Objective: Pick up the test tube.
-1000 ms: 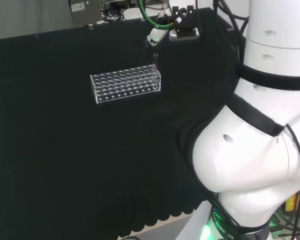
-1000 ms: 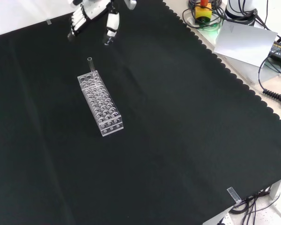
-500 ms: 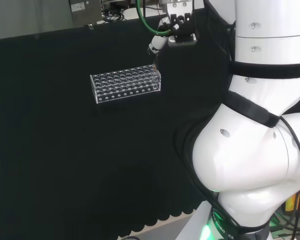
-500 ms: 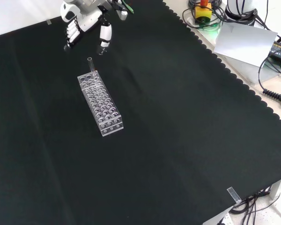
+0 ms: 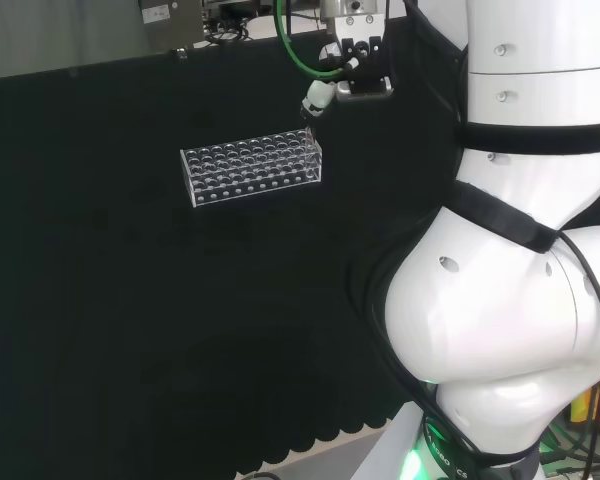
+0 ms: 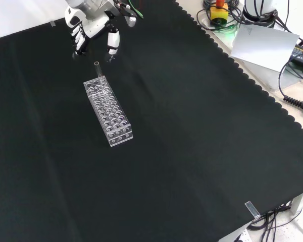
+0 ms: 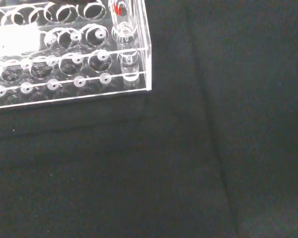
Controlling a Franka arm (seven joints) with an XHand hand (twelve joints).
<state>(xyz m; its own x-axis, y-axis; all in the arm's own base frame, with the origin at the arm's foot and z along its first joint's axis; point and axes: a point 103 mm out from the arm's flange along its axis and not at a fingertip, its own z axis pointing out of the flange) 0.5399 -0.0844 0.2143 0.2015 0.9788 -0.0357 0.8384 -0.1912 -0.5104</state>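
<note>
Standing at a bench draped in black cloth (image 6: pixel 192 151), I see a clear rack (image 6: pixel 109 111) lying on it, its rows of holes bare but for one. From the front view, going left to right: the cloth lies bare at the left, then comes the rack, slanting away, and at its far end corner a single clear tube (image 6: pixel 97 70) stands upright in a hole. Above and just beyond that tube hangs the hand (image 6: pixel 93 27), white and black. Its fingers (image 6: pixel 80 40) point down on one side and its thumb (image 6: pixel 112 45) on the other, spread apart with a gap between them, holding nothing. They sit near the tube's top but apart from it. Farther right the cloth is bare again to its scalloped edge.

From the head view the rack (image 5: pixel 250 168) sits mid-bench, and the hand (image 5: pixel 320 98) hovers just past its right end.

The wrist view shows the tube (image 7: pixel 123 20) close up in the rack's corner hole, with a red mark on it.

As I judge it, the risk is a poor line-up: a finger coming down off-centre could knock the thin tube aslant or nudge the light rack along the cloth. A slanted pull could also jam the tube in its hole and lift the rack with it.
</note>
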